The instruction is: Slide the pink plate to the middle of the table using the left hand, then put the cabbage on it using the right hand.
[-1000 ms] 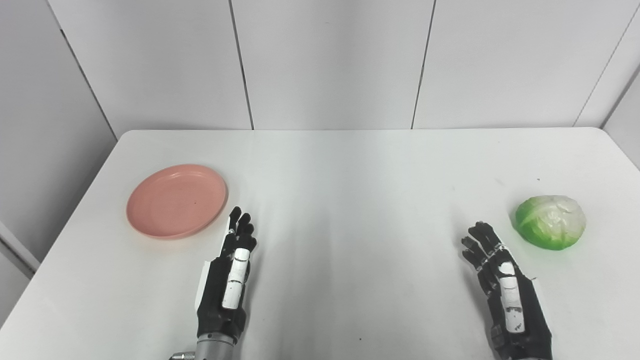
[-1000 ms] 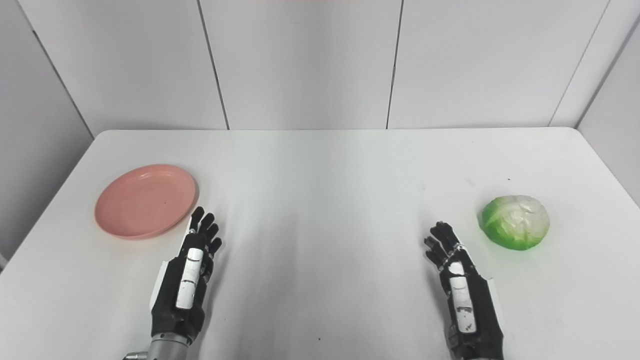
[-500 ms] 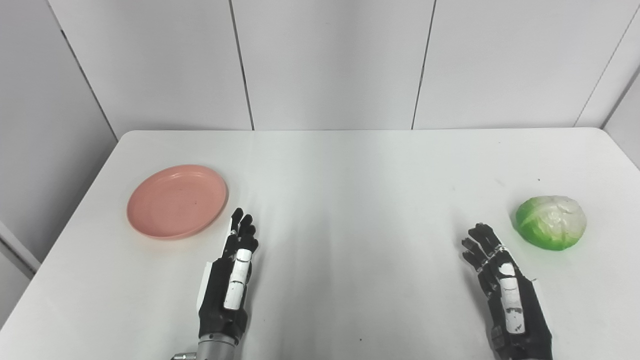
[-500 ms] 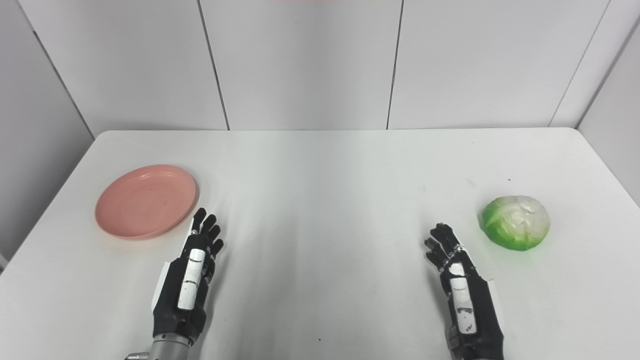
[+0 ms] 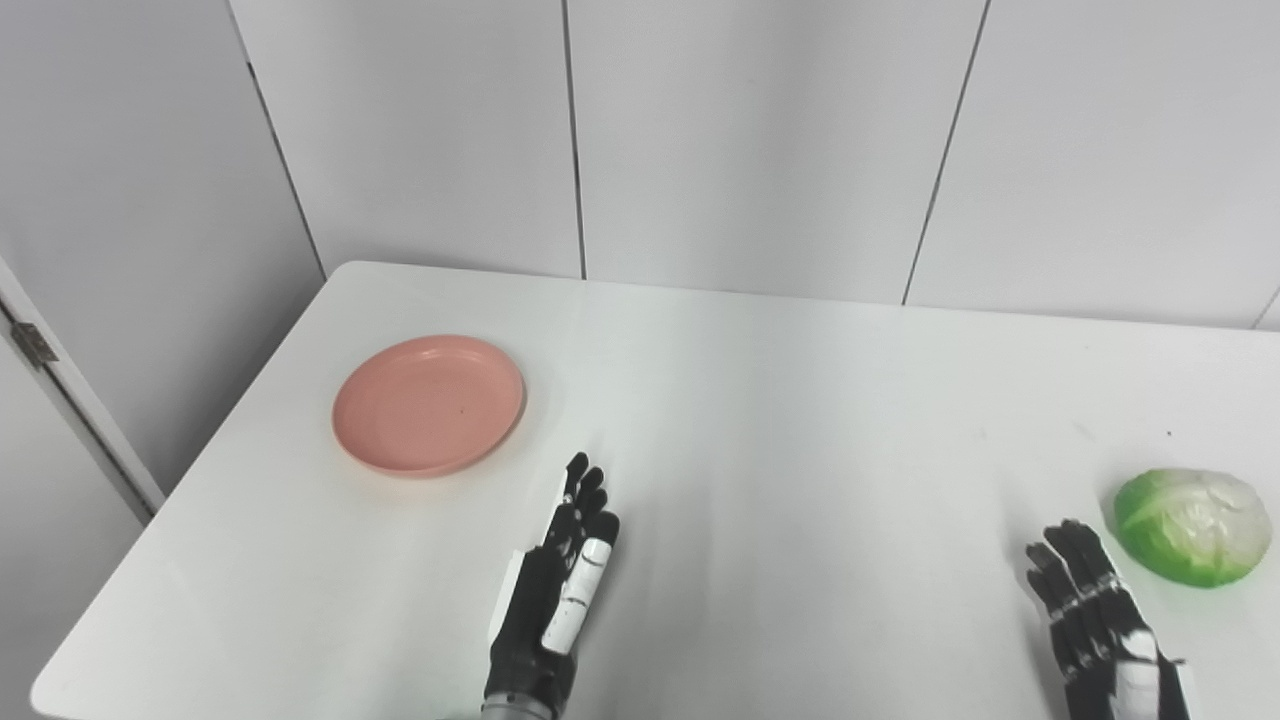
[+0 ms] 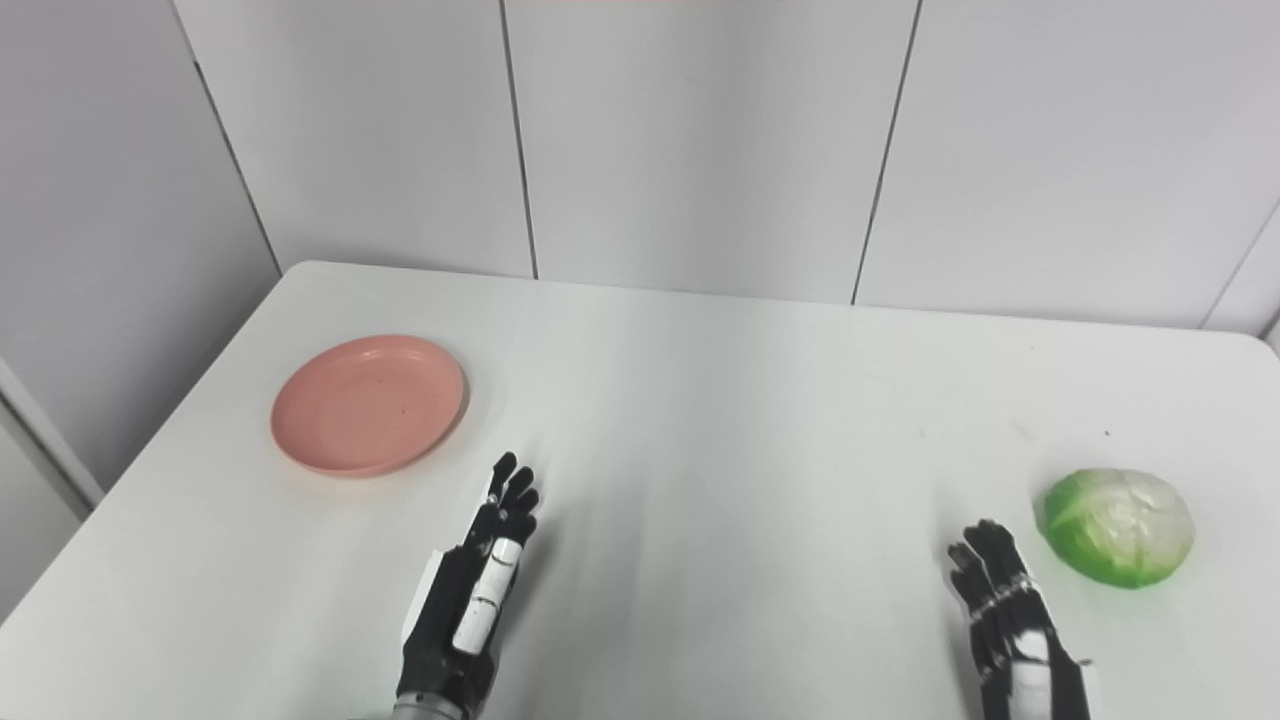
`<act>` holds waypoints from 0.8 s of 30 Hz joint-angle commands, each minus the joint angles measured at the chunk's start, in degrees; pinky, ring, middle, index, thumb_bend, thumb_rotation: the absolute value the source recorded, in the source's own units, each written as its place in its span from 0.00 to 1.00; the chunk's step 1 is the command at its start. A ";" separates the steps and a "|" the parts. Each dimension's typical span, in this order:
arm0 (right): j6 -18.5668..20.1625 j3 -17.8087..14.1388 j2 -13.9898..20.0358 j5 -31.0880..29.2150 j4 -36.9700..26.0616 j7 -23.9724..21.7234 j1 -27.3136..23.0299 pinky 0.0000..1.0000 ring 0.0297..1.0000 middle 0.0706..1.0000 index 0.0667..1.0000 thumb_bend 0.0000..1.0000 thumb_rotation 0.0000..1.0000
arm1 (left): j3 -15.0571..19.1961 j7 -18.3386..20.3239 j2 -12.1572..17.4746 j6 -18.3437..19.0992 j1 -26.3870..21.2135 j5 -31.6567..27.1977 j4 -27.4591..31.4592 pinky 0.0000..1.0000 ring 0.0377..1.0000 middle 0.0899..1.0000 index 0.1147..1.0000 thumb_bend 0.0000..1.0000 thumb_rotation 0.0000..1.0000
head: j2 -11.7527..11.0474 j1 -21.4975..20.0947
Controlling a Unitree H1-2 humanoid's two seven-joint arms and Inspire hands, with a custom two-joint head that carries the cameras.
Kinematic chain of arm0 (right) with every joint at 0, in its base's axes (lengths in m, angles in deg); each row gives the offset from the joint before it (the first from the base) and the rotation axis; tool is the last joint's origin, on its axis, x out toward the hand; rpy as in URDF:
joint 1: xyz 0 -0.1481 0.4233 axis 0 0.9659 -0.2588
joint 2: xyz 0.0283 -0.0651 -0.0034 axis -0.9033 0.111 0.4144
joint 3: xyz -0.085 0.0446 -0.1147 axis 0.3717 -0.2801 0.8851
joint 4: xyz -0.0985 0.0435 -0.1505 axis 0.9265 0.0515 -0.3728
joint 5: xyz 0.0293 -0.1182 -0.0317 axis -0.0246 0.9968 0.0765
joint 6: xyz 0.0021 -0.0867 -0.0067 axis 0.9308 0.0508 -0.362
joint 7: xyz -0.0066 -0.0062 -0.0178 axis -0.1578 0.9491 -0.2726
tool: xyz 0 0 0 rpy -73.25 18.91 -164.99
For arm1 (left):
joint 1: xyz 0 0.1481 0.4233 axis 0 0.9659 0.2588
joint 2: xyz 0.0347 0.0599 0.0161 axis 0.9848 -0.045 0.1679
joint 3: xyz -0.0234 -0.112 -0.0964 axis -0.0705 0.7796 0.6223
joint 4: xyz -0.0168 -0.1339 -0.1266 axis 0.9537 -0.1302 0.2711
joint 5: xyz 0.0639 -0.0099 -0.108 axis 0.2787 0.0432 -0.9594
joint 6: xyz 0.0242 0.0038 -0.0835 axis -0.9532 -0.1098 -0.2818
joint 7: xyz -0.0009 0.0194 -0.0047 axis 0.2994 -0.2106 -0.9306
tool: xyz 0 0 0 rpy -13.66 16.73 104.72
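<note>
A round pink plate point(image 5: 428, 404) lies flat on the white table at the left; it also shows in the right eye view point(image 6: 368, 404). A green and white cabbage point(image 5: 1192, 525) sits near the right edge. My left hand point(image 5: 553, 594) is open and empty, fingers straight, resting near the front of the table to the right of and nearer than the plate, apart from it. My right hand point(image 5: 1095, 620) is open and empty at the bottom right, just left of and nearer than the cabbage, not touching it.
The white table point(image 5: 780, 420) has rounded corners, with its left edge point(image 5: 190, 480) close to the plate. Grey wall panels point(image 5: 700, 130) stand right behind the table's far edge.
The whole picture has shifted: the camera has turned left and tilted. Plate and cabbage keep their places on the table. Both hands stay open, about where they were.
</note>
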 commanded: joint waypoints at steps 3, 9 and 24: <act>-1.40 -1.00 2.06 -1.23 2.18 -0.76 2.54 0.98 0.92 0.92 0.90 0.86 0.97 | -0.74 -0.89 -2.57 -3.95 5.26 1.24 -1.27 1.00 0.98 0.99 1.00 0.66 0.80 | -0.95 1.20; -2.08 -1.17 2.22 -1.06 3.72 -1.07 2.14 0.99 0.93 0.93 0.91 0.88 0.98 | -1.11 -1.87 -2.67 -6.89 4.78 3.28 -3.29 0.99 0.97 0.98 1.00 0.65 0.80 | -2.15 2.31; -1.93 -0.70 1.75 -1.29 5.07 -0.93 0.38 1.00 0.95 0.95 0.92 0.88 1.00 | 6.28 -1.91 0.88 -7.97 -7.58 -1.80 10.93 0.80 0.82 0.83 0.87 0.79 0.80 | -1.67 3.72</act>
